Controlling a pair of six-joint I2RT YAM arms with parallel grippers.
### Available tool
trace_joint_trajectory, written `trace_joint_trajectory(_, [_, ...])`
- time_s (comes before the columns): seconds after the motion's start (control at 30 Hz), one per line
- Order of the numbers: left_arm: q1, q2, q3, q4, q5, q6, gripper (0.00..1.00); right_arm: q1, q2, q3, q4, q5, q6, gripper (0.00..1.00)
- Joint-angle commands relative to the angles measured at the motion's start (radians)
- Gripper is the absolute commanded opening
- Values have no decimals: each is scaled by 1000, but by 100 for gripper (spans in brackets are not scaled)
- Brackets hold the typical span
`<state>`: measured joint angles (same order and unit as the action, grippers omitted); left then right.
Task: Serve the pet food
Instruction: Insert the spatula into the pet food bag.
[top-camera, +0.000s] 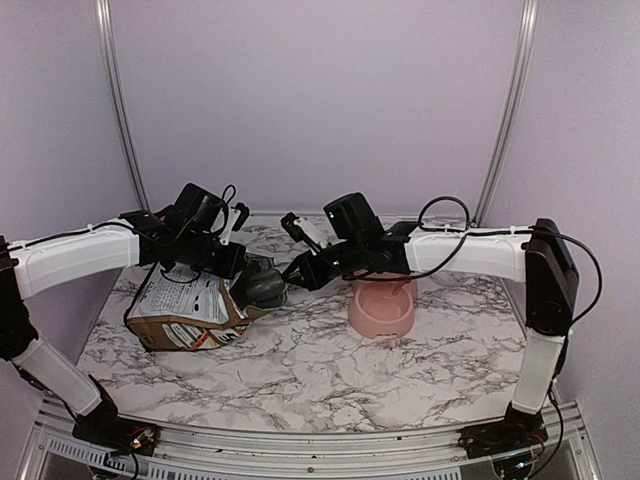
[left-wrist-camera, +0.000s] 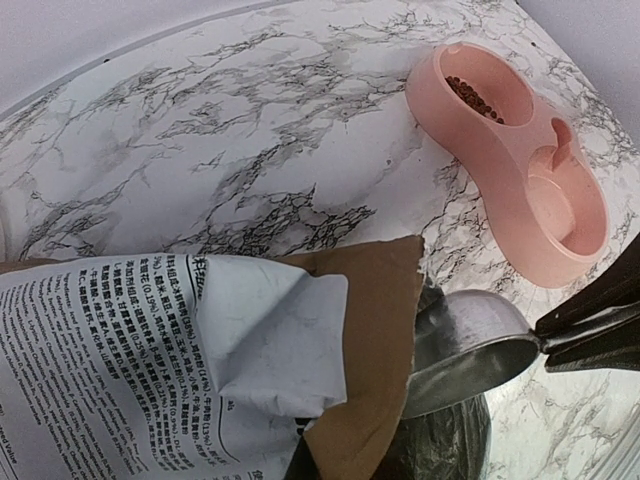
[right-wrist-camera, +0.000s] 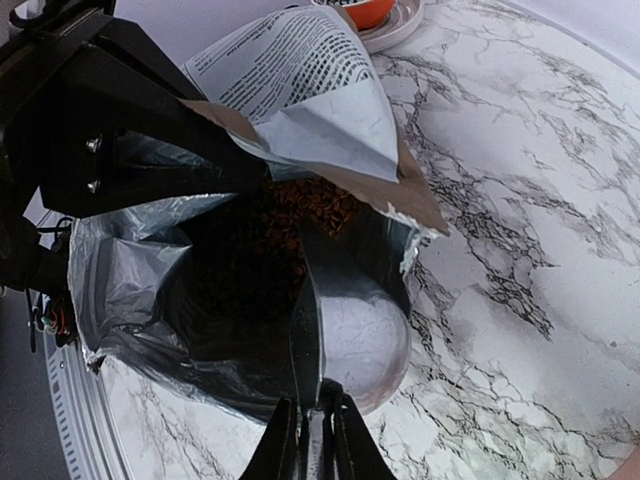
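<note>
1. Top view: the bag (top-camera: 180, 315) is laid on the worktop (top-camera: 300, 370), its lip pinched by the fully closed left claw (top-camera: 228, 262). The scoop (top-camera: 265, 285) is held at the bag's mouth.
2. Left wrist view: some pet food (left-wrist-camera: 475, 97) is seen in one well of the pink bowl (left-wrist-camera: 520, 170), well apart from the scoop.
3. Right wrist view: more pet food is seen inside the bag (foil-lined), just beyond the scoop. The scoop's handle is clamped by the nearly closed right claw (right-wrist-camera: 312, 428).

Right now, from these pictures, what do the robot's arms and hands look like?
The left arm and right arm have white boxy shells, black joints and loose black cables looping alongside. The left hand and right hand are black and two-fingered.
</note>
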<state>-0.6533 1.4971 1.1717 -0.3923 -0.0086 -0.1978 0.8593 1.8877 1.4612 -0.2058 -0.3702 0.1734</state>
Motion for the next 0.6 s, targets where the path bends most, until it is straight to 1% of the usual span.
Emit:
trace_joint_trajectory(0.0, [9, -52, -11, 5, -17, 5, 0, 28, 50, 86, 43, 76, 19, 0])
trace_joint_trajectory(0.2, [9, -54, -13, 4, -25, 7, 0, 52, 102, 123, 45, 132, 10, 0])
trace_joint_trajectory(0.57, [10, -47, -12, 6, -27, 9, 0, 61, 147, 133, 52, 170, 23, 0])
